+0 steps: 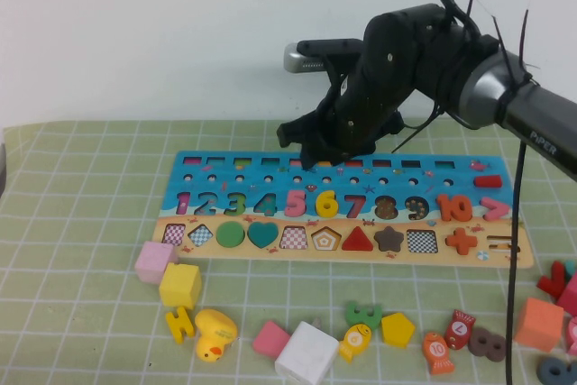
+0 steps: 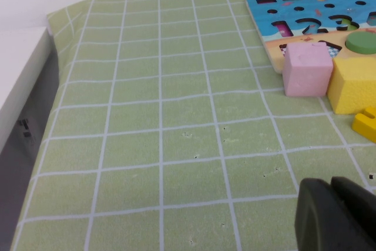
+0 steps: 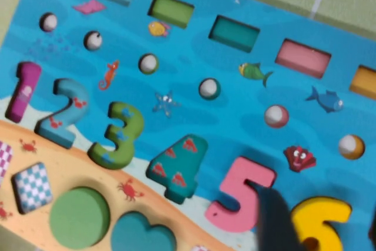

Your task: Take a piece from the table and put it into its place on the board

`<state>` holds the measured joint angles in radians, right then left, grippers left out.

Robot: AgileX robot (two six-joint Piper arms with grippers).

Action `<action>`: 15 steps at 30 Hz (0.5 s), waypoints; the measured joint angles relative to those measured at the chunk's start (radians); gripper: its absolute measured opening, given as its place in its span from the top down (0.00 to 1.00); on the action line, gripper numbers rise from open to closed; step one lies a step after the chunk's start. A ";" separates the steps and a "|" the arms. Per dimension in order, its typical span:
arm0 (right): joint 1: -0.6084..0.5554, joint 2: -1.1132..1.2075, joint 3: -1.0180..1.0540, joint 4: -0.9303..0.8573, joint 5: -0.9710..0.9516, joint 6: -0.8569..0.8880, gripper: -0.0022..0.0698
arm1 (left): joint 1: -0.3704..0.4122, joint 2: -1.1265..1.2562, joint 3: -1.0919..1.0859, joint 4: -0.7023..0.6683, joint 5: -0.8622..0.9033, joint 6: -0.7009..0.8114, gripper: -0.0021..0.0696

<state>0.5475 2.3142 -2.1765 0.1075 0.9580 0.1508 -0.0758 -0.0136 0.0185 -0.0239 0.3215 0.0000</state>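
Here the right gripper [image 1: 317, 152] hangs above the blue upper band of the board [image 1: 225, 167], its dark fingers [image 3: 273, 216] spread apart and pinching nothing. Just below it, on the near side of its fingertips, the yellow numeral 6 [image 1: 326, 202] lies in its place in the row of numerals, between the pink 5 [image 1: 296, 202] and the red 7 [image 1: 354, 206]; in the right wrist view one finger sits between the 5 and the 6 without gripping either. The left gripper [image 2: 341, 216] is low over the table [image 2: 176, 145], well off to the left of the board's end, and I cannot tell how its fingers stand. Ahead of it a pink cube [image 2: 305, 69] rests against the board's corner with a yellow cube [image 2: 355, 86] beside it.
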 joint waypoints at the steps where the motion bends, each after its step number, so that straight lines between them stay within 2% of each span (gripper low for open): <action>1: 0.000 0.000 0.000 0.000 0.000 -0.007 0.57 | 0.000 0.000 0.000 0.000 0.000 0.000 0.97; 4: 0.000 -0.002 0.000 -0.006 0.015 -0.047 0.80 | 0.000 0.000 0.000 0.000 0.000 0.000 0.97; 6: 0.000 -0.011 0.000 -0.022 0.052 -0.081 0.89 | 0.000 0.000 0.000 0.000 0.000 0.000 0.97; 9: 0.000 -0.047 0.000 -0.064 0.153 -0.137 0.95 | 0.000 0.000 0.000 0.000 0.000 0.000 0.97; 15: 0.000 -0.210 0.000 -0.212 0.271 -0.176 0.97 | 0.000 0.000 0.000 0.000 0.000 0.000 0.97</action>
<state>0.5475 2.1037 -2.1765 -0.1048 1.2293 -0.0248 -0.0758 -0.0136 0.0185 -0.0239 0.3215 0.0000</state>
